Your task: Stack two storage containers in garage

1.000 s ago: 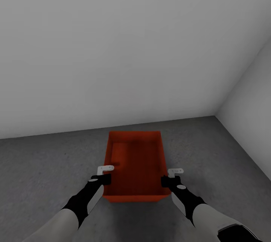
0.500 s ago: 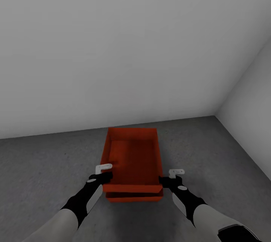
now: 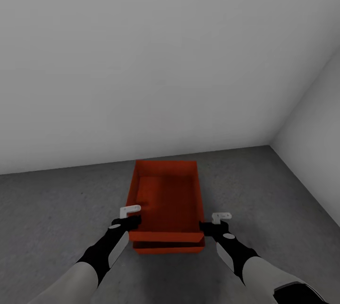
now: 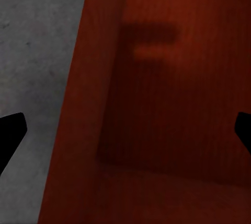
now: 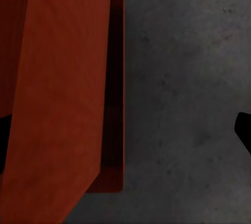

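Note:
In the garage, one orange-red storage container (image 3: 165, 195) rests in the other container (image 3: 168, 246), whose front rim peeks out below it on the dark concrete floor (image 3: 47, 209). My left gripper (image 3: 131, 223) is at the upper container's near left wall, open. In the left wrist view its dark fingertips (image 4: 10, 135) stand far apart astride that wall (image 4: 78, 130). My right gripper (image 3: 205, 227) is at the near right wall, also open. In the right wrist view the upper container's wall (image 5: 63, 98) and the lower container's rim (image 5: 116, 130) lie between its spread fingertips (image 5: 243, 130).
A plain pale grey wall (image 3: 141, 58) rises just behind the containers. A second wall (image 3: 321, 129) meets it at a corner on the right. Bare concrete floor lies to both sides of the stack.
Since one second ago the upper container has dropped and shifted slightly away from me, baring the lower container's front rim. Both grippers have stayed at its sides; nothing has moved in the last half second.

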Motion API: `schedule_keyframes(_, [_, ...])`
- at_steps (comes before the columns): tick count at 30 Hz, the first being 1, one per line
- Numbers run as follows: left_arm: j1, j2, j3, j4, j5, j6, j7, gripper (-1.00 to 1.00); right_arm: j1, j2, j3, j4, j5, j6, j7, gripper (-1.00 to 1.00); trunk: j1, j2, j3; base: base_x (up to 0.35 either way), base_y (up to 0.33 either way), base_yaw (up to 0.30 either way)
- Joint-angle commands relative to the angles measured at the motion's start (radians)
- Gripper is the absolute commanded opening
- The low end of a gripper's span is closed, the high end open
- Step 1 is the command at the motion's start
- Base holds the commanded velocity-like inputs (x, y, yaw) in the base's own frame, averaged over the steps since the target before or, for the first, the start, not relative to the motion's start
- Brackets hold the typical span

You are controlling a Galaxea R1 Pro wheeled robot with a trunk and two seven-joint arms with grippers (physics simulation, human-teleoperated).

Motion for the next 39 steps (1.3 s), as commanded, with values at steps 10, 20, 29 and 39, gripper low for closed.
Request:
schedule_keyframes(10, [0.000,-0.001,-0.007,-0.001,0.010,0.004,0.009,1.00,-0.001,0.000,0.010,0.001,-0.010,-0.007,-0.006,1.00,-0.012,0.021,0.009,0.000,0.000,0.000])
schedule_keyframes(20, [0.000,0.000,-0.006,-0.005,0.009,0.004,0.009,1.00,-0.001,0.000,0.011,0.001,-0.008,-0.001,-0.004,1.00,-0.050,0.091,0.040,0.000,0.000,0.000])
schedule_keyframes(29, [0.000,0.003,-0.005,-0.010,0.010,0.004,0.009,1.00,-0.001,-0.006,0.012,0.001,-0.005,0.000,0.000,1.00,-0.084,0.154,0.068,0.000,0.000,0.000])
schedule_keyframes(39, [0.000,0.006,-0.005,-0.008,0.010,0.004,0.009,1.00,-0.001,-0.008,0.012,0.001,-0.006,-0.004,0.001,1.00,-0.123,0.224,0.100,0.000,0.000,0.000])
